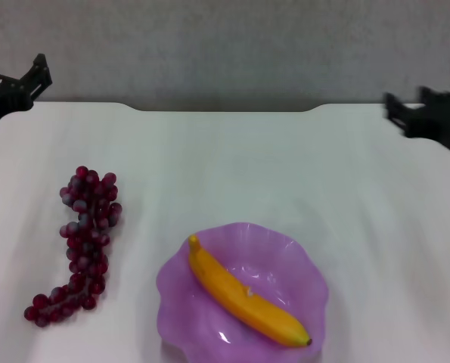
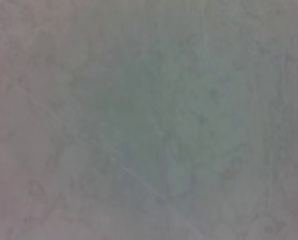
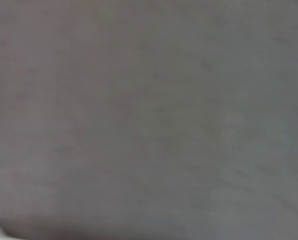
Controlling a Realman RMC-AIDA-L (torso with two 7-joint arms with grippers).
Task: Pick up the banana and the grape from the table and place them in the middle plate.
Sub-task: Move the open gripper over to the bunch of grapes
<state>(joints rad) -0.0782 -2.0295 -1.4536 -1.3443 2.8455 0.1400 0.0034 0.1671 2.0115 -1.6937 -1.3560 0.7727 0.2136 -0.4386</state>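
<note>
The banana (image 1: 247, 291) is lying inside the middle plate (image 1: 293, 249), running diagonally across its bowl with the dark tip toward the near right rim. The grape (image 1: 85, 242) is resting on the table (image 1: 285, 166), well apart from the plate on the robot's left, its long bunch running from far to near and curling outward at the near end. One of two placements is judged complete; the grape is the remaining item.

The left gripper (image 1: 34, 82) is hanging at the far left corner of the table, raised and holding nothing; its fingers are apart. The right gripper (image 1: 406, 117) is hanging at the far right edge, also holding nothing, fingers partly apart. Both wrist views are showing only a plain grey surface.

Procedure for the step in hand, as a judgement:
- Use the left arm; it is standing nearest the bunch.
- Descend over the thick far half of the bunch, fingers spanning its narrow width, since a bunch is likely to sag if taken by one end.
- Lift clear of the scalloped rim before traversing.
- Release over the open near-left portion of the bowl, beside the banana.

Open tabletop is lying between bunch and plate. The bunch's near end is lying close to the left table edge.
</note>
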